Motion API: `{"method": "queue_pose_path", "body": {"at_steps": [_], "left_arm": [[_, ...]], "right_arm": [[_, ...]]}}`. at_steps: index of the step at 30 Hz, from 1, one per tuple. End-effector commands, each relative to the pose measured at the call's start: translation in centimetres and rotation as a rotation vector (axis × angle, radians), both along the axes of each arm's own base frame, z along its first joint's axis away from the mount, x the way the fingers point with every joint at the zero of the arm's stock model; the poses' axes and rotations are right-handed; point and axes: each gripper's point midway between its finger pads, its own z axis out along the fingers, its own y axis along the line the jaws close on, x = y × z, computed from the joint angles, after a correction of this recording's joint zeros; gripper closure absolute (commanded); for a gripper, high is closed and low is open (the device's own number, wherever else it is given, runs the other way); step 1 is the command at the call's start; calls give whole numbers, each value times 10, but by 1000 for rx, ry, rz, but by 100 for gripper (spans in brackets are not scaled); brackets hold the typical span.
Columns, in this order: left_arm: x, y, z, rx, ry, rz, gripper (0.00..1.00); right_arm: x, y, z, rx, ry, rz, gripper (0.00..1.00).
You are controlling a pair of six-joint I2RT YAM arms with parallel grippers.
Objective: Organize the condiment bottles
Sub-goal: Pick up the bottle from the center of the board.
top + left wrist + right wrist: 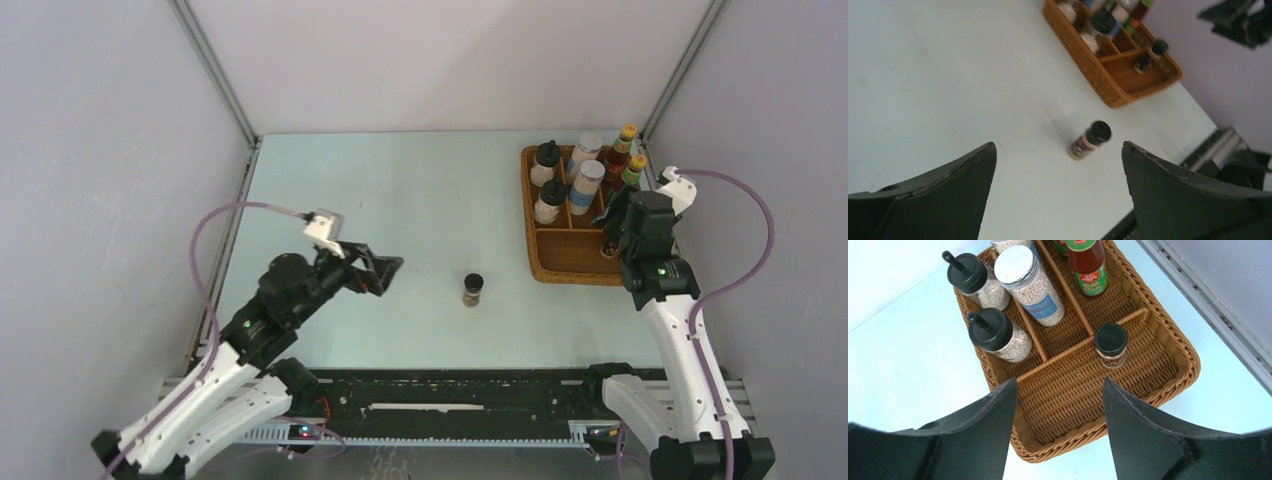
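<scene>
One tiny dark jar (pixel 473 289) stands alone on the table, and it shows ahead of my left gripper (pixel 1058 147) as a tiny dark jar (pixel 1090 140). My left gripper (pixel 385 270) is wide open and empty, left of that jar. The wicker tray (pixel 575 278) holds two black-lidded white jars (pixel 990 335), two silver-lidded jars (pixel 1028 282) and red sauce bottles (pixel 1088 265). Another tiny dark jar (pixel 1111 345) stands in the tray's front compartment. My right gripper (pixel 1060 382) hovers over that compartment, open, with nothing between its fingers.
The tray (pixel 1158 399) sits at the table's right side, close to the right wall and its metal frame (pixel 1208 315). The tray's woven wall (pixel 1088 65) faces the left arm. A black rail (pixel 450 395) runs along the near edge between the arm bases.
</scene>
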Motion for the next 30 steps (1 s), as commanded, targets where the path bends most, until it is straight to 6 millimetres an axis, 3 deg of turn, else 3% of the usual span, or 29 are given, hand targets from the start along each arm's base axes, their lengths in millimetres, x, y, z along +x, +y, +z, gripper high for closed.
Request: {"method": "queue_pose_path", "body": {"at_steps": [1,4,7,14,30], "left_arm": [[-4,-52,12,64,-59,-137,0],[-10,-84,2,153,-78,-200,0],[-13,-103,-7,197,-112,-232,0],[-15,-125,-36,272,-183,-264,0],[-9,-172,-77,339,-256,-371,0]], "right_arm": [[2,5,14,29,-53,14,29],[4,9,17,43,-68,33,28],[5,14,20,59,-82,54,29],[3,18,24,66,-98,76,29],[0,15,32,37,-119,74,28]]}}
